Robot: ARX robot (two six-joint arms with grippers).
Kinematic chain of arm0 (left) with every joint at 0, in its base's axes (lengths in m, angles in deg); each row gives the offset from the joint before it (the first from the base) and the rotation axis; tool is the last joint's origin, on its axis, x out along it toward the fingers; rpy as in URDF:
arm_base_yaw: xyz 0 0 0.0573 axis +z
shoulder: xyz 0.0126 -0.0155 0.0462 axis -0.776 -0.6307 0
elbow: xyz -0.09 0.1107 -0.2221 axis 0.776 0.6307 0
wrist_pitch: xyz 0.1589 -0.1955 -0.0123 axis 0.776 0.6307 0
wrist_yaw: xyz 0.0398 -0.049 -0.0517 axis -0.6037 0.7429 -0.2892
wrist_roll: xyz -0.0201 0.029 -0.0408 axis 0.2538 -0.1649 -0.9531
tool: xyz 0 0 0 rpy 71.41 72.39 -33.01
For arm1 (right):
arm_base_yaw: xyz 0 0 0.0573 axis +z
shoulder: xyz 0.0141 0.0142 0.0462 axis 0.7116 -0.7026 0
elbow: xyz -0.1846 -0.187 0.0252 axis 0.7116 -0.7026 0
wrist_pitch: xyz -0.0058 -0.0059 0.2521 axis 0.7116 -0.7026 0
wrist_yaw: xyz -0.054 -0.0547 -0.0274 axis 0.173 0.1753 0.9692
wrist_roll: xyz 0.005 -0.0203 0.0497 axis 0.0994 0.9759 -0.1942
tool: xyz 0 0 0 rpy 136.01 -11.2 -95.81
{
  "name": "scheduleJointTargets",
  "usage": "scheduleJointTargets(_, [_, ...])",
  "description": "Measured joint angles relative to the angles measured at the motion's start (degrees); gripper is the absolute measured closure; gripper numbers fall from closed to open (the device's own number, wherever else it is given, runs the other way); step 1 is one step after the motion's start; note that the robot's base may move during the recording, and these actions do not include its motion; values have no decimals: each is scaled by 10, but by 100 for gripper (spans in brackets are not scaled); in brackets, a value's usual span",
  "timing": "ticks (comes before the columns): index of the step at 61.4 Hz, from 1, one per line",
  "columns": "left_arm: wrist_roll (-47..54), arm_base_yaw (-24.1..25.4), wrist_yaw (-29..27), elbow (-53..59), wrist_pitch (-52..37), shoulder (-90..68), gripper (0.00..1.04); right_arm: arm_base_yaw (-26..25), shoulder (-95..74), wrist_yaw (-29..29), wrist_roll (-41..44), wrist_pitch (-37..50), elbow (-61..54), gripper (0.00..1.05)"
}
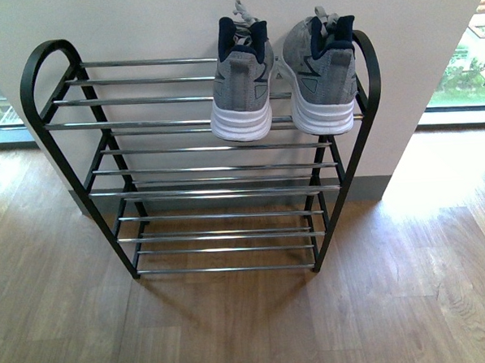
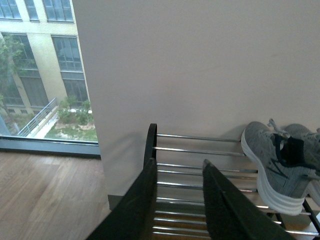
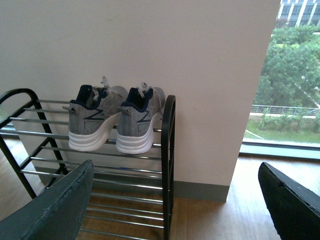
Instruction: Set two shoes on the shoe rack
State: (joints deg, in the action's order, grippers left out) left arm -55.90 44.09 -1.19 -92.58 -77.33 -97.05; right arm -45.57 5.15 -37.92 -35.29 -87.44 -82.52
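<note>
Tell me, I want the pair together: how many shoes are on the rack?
2. One shoe sits on the rack, top tier, right of middle; the other shoe beside it at the right end. No others in view.

- We see two grey knit sneakers (image 1: 242, 88) (image 1: 322, 76), white-soled, side by side, heels toward us.
- Both rest on the black shoe rack's (image 1: 200, 151) top chrome tier, right end.

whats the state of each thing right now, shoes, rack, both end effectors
shoe nearer the rack's middle: upright on the top tier, heel facing out
shoe by the rack's end: upright on the top tier, beside the first
shoe rack: standing against the wall
left end effector: partly open and closing, holding nothing
right end effector: open wide, holding nothing
</note>
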Motion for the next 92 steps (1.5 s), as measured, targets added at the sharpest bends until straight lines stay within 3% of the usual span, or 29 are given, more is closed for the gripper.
scheduleJointTargets(9, [4, 18, 21, 45, -8, 36, 104, 0, 0, 0, 0, 0, 0, 9])
scheduleJointTargets(12, [8, 43, 54, 59, -9, 49, 103, 0, 0, 0, 0, 0, 0, 9])
scheduleJointTargets(19, [9, 65, 60, 84, -9, 75, 103, 0, 0, 0, 0, 0, 0, 9])
scheduleJointTargets(92, [10, 66, 65, 180, 105, 296, 103, 0, 0, 0, 0, 0, 0, 9])
